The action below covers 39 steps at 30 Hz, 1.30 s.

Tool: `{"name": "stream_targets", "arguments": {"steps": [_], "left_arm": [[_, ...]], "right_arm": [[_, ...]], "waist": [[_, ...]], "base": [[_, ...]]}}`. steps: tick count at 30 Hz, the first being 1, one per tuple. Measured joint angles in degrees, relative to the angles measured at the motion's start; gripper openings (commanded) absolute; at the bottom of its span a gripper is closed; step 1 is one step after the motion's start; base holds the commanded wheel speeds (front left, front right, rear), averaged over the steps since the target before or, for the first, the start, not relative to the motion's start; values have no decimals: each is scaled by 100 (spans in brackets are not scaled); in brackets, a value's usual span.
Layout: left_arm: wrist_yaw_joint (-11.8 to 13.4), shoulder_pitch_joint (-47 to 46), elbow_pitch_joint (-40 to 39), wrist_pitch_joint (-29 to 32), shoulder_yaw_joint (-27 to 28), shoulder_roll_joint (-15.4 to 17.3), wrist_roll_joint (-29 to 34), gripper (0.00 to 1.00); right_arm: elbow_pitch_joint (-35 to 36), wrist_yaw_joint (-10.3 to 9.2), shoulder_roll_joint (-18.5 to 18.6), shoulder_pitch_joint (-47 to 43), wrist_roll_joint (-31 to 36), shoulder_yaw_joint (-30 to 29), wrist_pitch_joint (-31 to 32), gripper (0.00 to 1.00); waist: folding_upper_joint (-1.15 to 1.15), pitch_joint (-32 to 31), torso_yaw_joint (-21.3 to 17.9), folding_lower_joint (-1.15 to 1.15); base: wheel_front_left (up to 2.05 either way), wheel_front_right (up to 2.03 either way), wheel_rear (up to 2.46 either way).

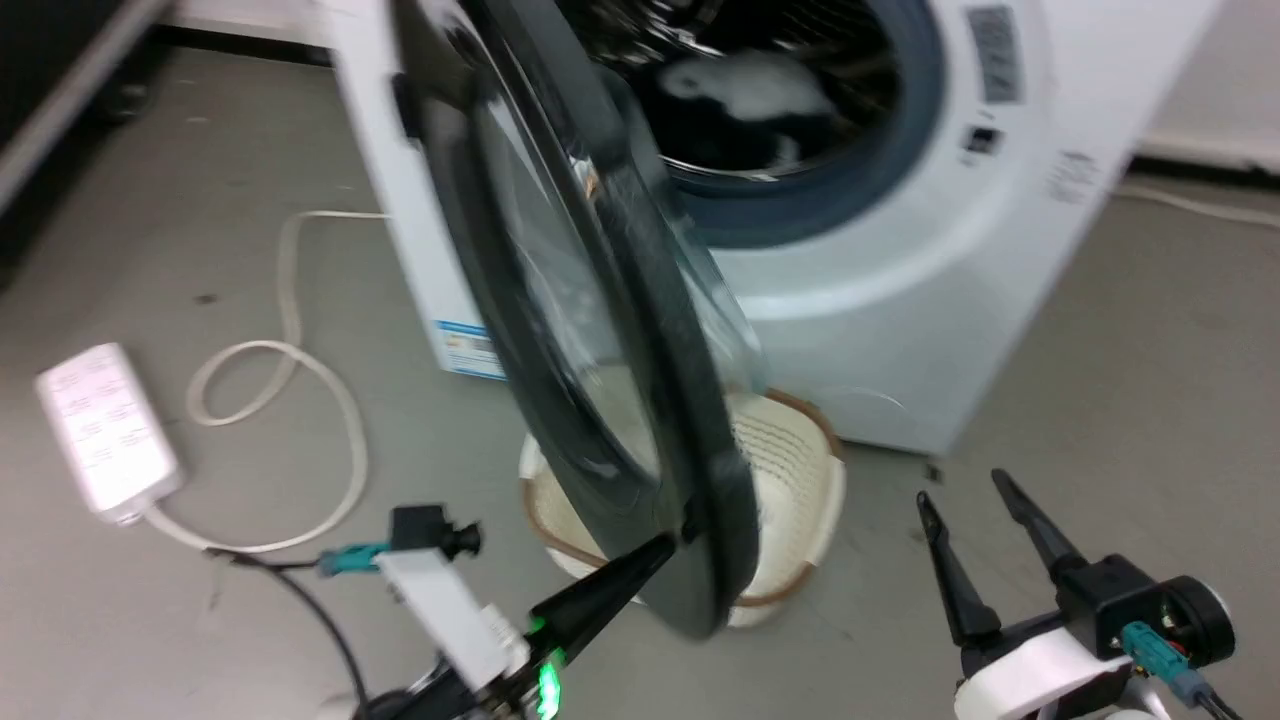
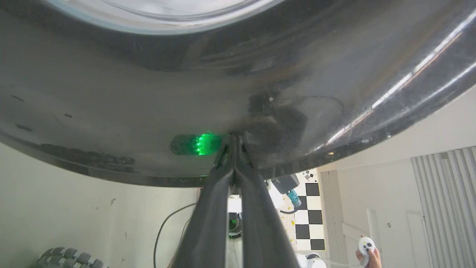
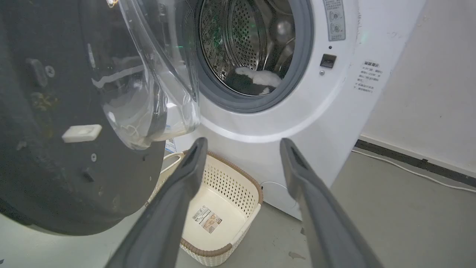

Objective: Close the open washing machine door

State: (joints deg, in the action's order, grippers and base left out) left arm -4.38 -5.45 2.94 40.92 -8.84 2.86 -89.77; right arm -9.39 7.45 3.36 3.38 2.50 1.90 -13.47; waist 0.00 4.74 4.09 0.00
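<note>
The washing machine door [image 1: 600,330] stands open, swung out edge-on toward me, its glossy black ring around a bulging clear glass bowl [image 3: 148,93]. My left gripper [image 1: 665,545] is shut, and its fingertips press against the outer face of the black ring [image 2: 148,111] near the door's lower free edge. My right gripper [image 1: 960,500] hangs open to the right of the door, above the floor, touching nothing. The door's inner side with a white latch tab [image 3: 81,133] faces the right wrist camera. Behind it lies the drum opening [image 3: 253,48] with laundry inside.
A cream perforated basket [image 1: 800,480] sits on the floor under the door, against the white washing machine [image 1: 900,300]. A white power strip [image 1: 105,430] and looping cable [image 1: 300,400] lie on the floor at left. A person's hand with a controller [image 2: 366,251] appears behind me.
</note>
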Motion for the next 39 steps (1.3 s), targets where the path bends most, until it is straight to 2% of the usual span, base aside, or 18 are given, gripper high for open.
{"name": "stream_targets", "arguments": {"steps": [3,9,16,21,27,32,35,38,39], "left_arm": [[-91,-400,250,-580,-446,-8,-198,0],[-189,-1364,848,-1670,-890,3,-616,0],[-244,-2438,1696,-2859,-916,-9,-898,0],[-268,-3305,2592,-3687,-789,-8,-1018,0],[-279,-4185,3338,-4102,-758,-5,-1191,0],[-282,-4300,3476,-4036,-939,-9,-1047,0],[-283,-4109,3250,-3876,-1085,30,-809,0],[-283,-3505,2568,-3541,-1206,112,-743,0],[-283,-3238,2314,-3483,-1291,197,-626,6]], "right_arm": [[-3,-1,-3,57,-1,-33,-1,100],[-78,-1,-21,86,-12,-56,-25,100],[-211,-1,-24,157,-207,80,-78,100],[-255,-1,-29,222,-326,227,-99,100],[-294,-1,-27,307,-394,344,-102,100],[-275,0,-33,338,-411,499,-105,100],[-232,0,-38,354,-422,424,-126,100],[-226,-1,-38,340,-396,379,-127,100],[-225,-1,-37,320,-380,368,-127,100]], "waist": [[0,161,-369,0],[0,462,-1155,1],[1,748,-1989,1],[0,941,-2410,0],[0,1206,-2619,1],[0,1203,-2514,1],[1,1110,-2393,1],[0,930,-2255,0],[1,860,-2202,-1]], "base": [[0,0,0],[0,0,0],[0,0,0],[0,0,0],[0,0,0],[0,0,0],[0,0,0],[0,0,0],[0,0,0]]}}
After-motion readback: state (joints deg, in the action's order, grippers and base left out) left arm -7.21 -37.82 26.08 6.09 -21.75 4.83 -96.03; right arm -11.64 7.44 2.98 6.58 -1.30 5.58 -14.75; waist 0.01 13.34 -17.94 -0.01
